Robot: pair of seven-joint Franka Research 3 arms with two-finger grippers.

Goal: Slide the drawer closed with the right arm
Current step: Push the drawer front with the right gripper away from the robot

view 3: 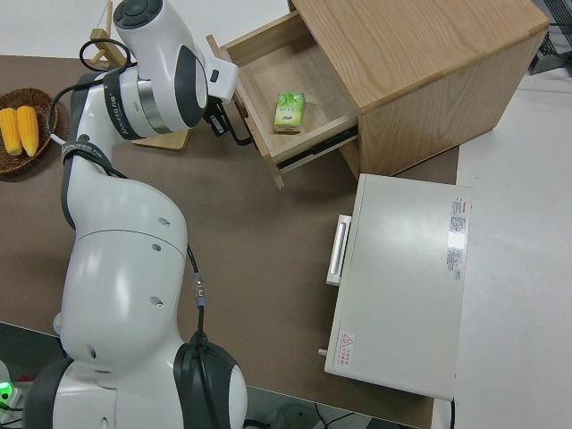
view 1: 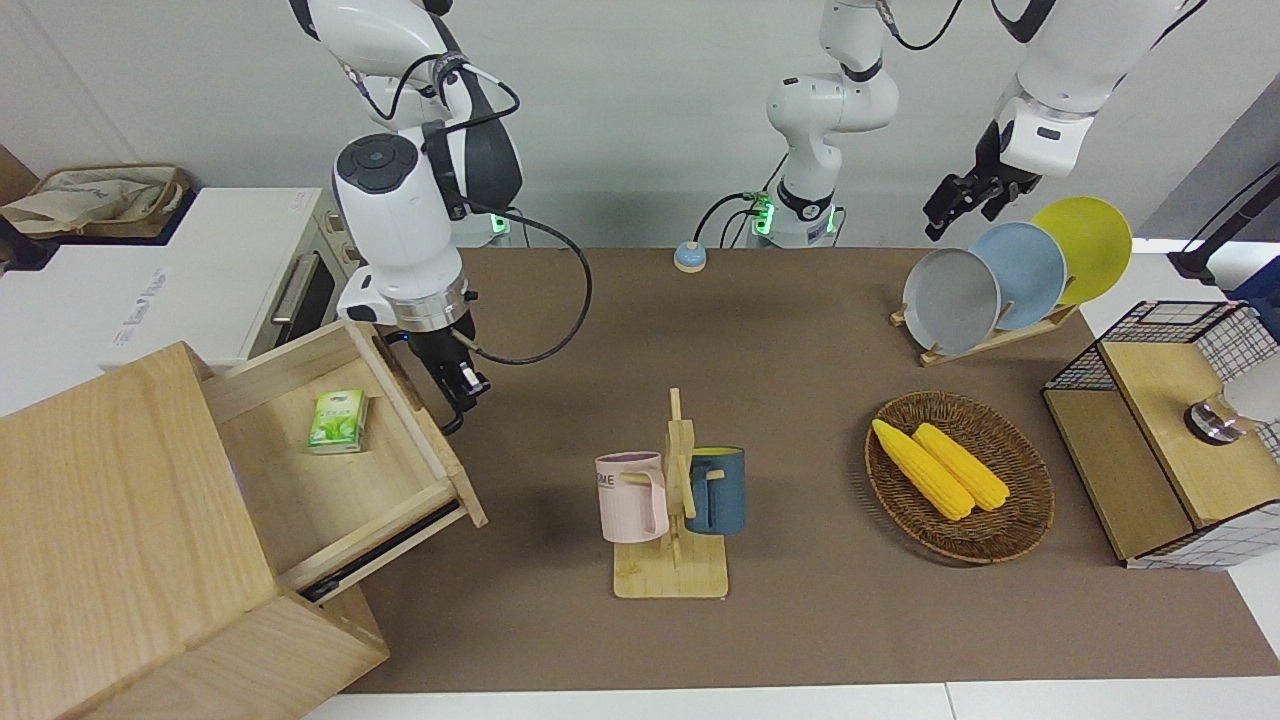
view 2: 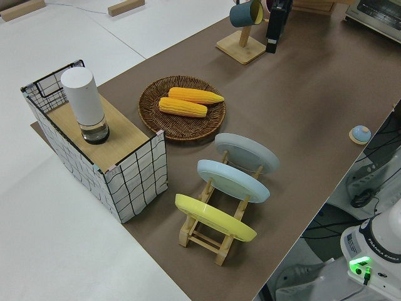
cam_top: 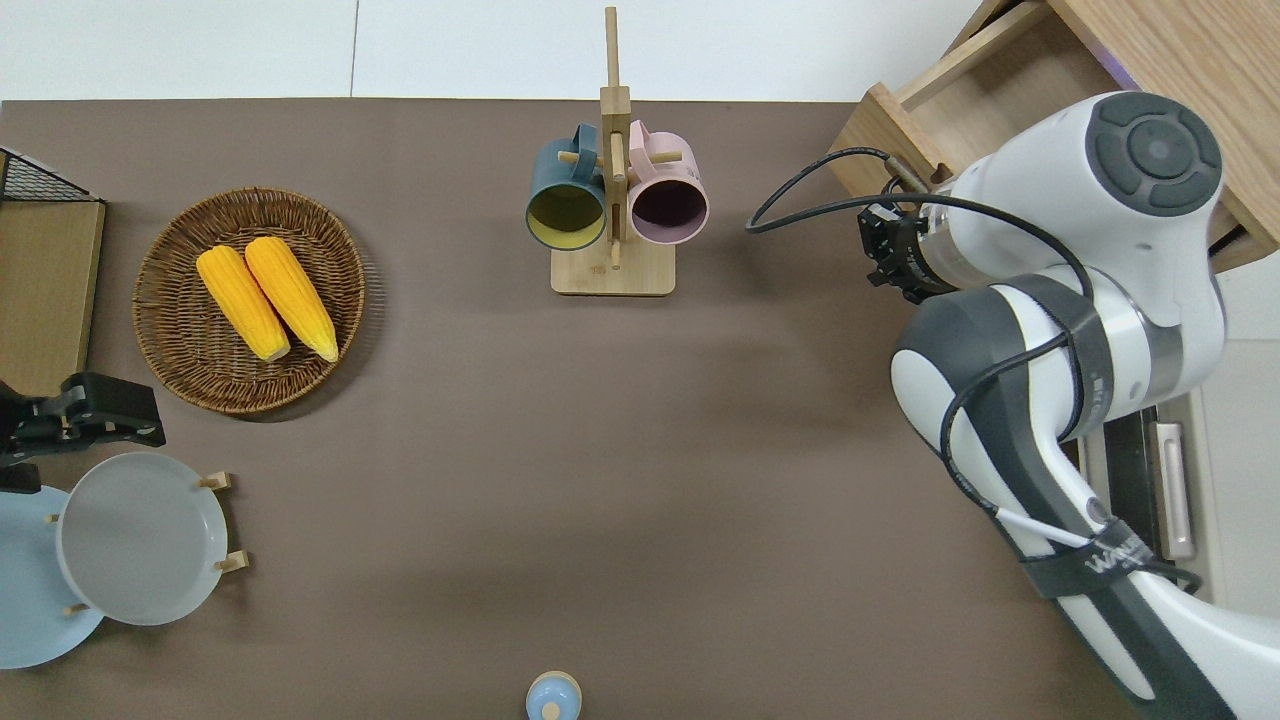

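The light-wood drawer point(view 1: 300, 490) stands part-way out of the pale wooden cabinet point(view 1: 110, 520) at the right arm's end of the table. A green packet point(view 1: 338, 421) lies in it. My right gripper point(view 1: 462, 388) is shut, empty, and pressed against the black bar handle point(view 3: 239, 132) on the drawer's front panel point(view 1: 455, 480). In the right side view the gripper point(view 3: 217, 114) sits at the handle too. In the overhead view my right arm hides most of the drawer point(cam_top: 905, 125). My left arm is parked.
A wooden mug rack point(view 1: 672, 575) with a pink and a blue mug stands near the drawer front, toward the table's middle. A white oven point(view 1: 265, 275) stands beside the cabinet, nearer the robots. A corn basket point(view 1: 1000, 535), a plate rack point(view 1: 1000, 275) and a wire-mesh basket point(view 1: 1160, 430) lie toward the left arm's end.
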